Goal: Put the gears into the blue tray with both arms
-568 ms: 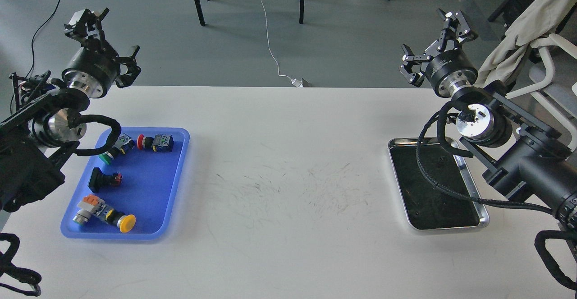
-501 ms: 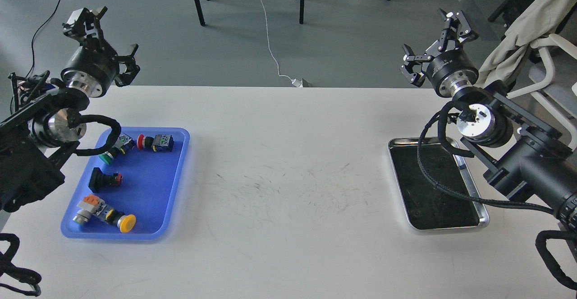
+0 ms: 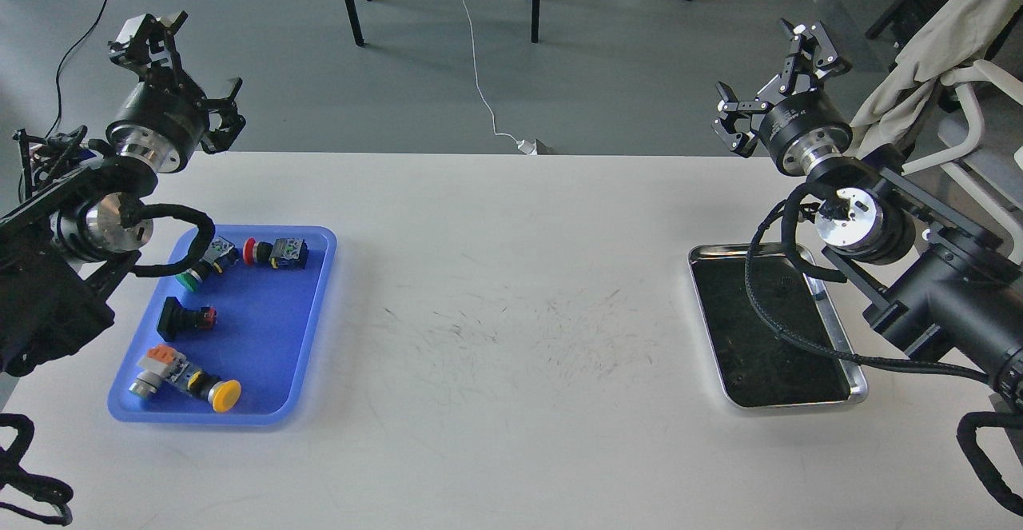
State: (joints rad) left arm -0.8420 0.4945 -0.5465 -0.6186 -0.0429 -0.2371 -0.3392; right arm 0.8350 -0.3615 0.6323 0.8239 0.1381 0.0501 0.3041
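Steel tray (image 3: 858,390) right on white table (image 3: 511,314); push-button switches (image 3: 276,253) left.

One white rectangular table (image 3: 511,434) carries everything, and places below are given relative to it. Two trays rest on it: one rectangular blue plastic tray (image 3: 316,274) with rounded corners near the table's left edge, and one shiny steel tray (image 3: 859,390) with a dark inside near its right edge.

Five push-button switches lie in the blue tray: one green-capped (image 3: 204,265), one red-capped (image 3: 276,253), one black-capped, one yellow-capped and one silver-capped. How many small black toothed gears lie in the steel tray cannot be counted; its dark floor hides them.

Two black robot arms reach over the table, one above its left side (image 3: 104,210) and one above its right (image 3: 895,242).
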